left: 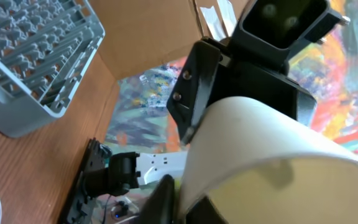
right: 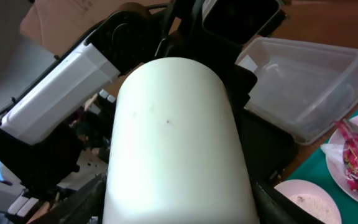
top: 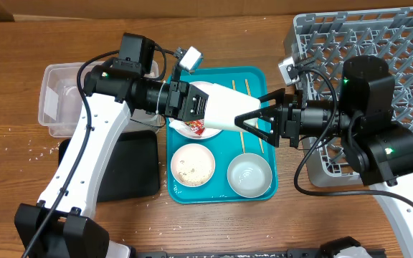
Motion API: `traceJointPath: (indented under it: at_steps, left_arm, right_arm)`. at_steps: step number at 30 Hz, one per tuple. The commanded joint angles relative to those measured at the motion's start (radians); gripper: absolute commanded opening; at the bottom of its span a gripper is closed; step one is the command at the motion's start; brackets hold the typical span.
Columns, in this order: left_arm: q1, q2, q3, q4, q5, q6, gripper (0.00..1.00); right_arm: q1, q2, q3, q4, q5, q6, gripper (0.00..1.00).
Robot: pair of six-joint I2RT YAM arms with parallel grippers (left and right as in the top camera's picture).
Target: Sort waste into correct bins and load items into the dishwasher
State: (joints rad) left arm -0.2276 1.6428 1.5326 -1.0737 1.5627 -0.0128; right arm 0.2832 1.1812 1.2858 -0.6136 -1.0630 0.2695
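Observation:
My left gripper (top: 192, 106) is shut on the rim of the small white cup (top: 221, 111) and holds it sideways above the teal tray (top: 264, 79). My right gripper (top: 255, 118) grips the cup's other end. The cup fills the right wrist view (right: 173, 137) and shows in the left wrist view (left: 272, 162). Below it lies the large white plate (top: 185, 129) with the red wrapper (top: 196, 129). The smaller dish (top: 192, 163) holds rice scraps. The white bowl (top: 249, 174) and the chopsticks (top: 248, 89) lie on the tray.
The clear tub (top: 67, 100) stands at the left, with the black tray (top: 124, 165) in front of it. The grey dish rack (top: 378, 72) is at the right. Loose rice grains (top: 41, 152) lie on the wooden table by the black tray.

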Motion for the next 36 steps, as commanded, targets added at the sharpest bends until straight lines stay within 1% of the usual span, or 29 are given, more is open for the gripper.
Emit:
traceJointPath:
  at_steps: [1, 3, 4, 5, 6, 9, 10, 13, 16, 18, 21, 24, 30, 34, 36]
  left_arm:
    - [-0.002, 0.005, 0.007, 0.0, -0.015, 0.025, 0.34]
    - [0.0, 0.005, 0.007, -0.005, -0.057, 0.024, 0.51]
    - [0.002, 0.005, 0.007, -0.01, -0.082, 0.023, 0.57]
    - [0.005, 0.005, 0.007, -0.02, -0.105, 0.017, 0.73]
    - [0.008, 0.005, 0.007, -0.029, -0.123, 0.012, 0.81]
    - [0.022, 0.005, 0.007, -0.058, -0.172, 0.013, 0.95]
    - [0.027, 0.005, 0.007, -0.068, -0.189, 0.012, 0.97]
    - [0.04, 0.005, 0.007, -0.097, -0.24, 0.013, 1.0]
    - [0.04, 0.005, 0.007, -0.122, -0.289, 0.013, 1.0]
    - [0.039, 0.005, 0.007, -0.131, -0.325, 0.013, 1.0]
    - [0.037, 0.005, 0.007, -0.134, -0.366, 0.013, 1.0]
    - [0.036, 0.005, 0.007, -0.135, -0.377, 0.013, 1.0]
    - [0.036, 0.005, 0.007, -0.144, -0.405, 0.013, 1.0]
    - [0.036, 0.005, 0.007, -0.17, -0.443, 0.013, 1.0]
    - [0.036, 0.005, 0.007, -0.175, -0.458, 0.013, 1.0]
  right_arm:
    - [-0.011, -0.023, 0.024, 0.002, -0.016, 0.0, 0.58]
    - [-0.061, -0.039, 0.024, -0.016, -0.009, 0.0, 0.58]
    - [-0.095, -0.049, 0.024, -0.03, -0.003, 0.0, 0.58]
    - [-0.139, -0.063, 0.024, -0.054, 0.008, 0.0, 0.56]
    - [-0.174, -0.074, 0.024, -0.077, 0.019, 0.0, 0.55]
    - [-0.316, -0.109, 0.025, -0.191, 0.117, 0.0, 0.53]
    - [-0.363, -0.117, 0.025, -0.234, 0.173, 0.0, 0.53]
    - [-0.487, -0.124, 0.025, -0.377, 0.396, 0.002, 0.53]
    - [-0.575, -0.109, 0.025, -0.52, 0.673, 0.065, 0.52]
    - [-0.597, -0.087, 0.025, -0.587, 0.827, 0.101, 0.53]
    - [-0.6, -0.035, 0.025, -0.654, 0.95, 0.106, 0.53]
    - [-0.603, 0.033, 0.025, -0.669, 1.073, 0.122, 0.58]
    - [-0.616, 0.178, 0.025, -0.615, 1.091, 0.127, 0.58]
    - [-0.616, 0.263, 0.025, -0.589, 1.06, 0.115, 0.58]
    - [-0.615, 0.301, 0.025, -0.584, 1.009, 0.077, 0.59]
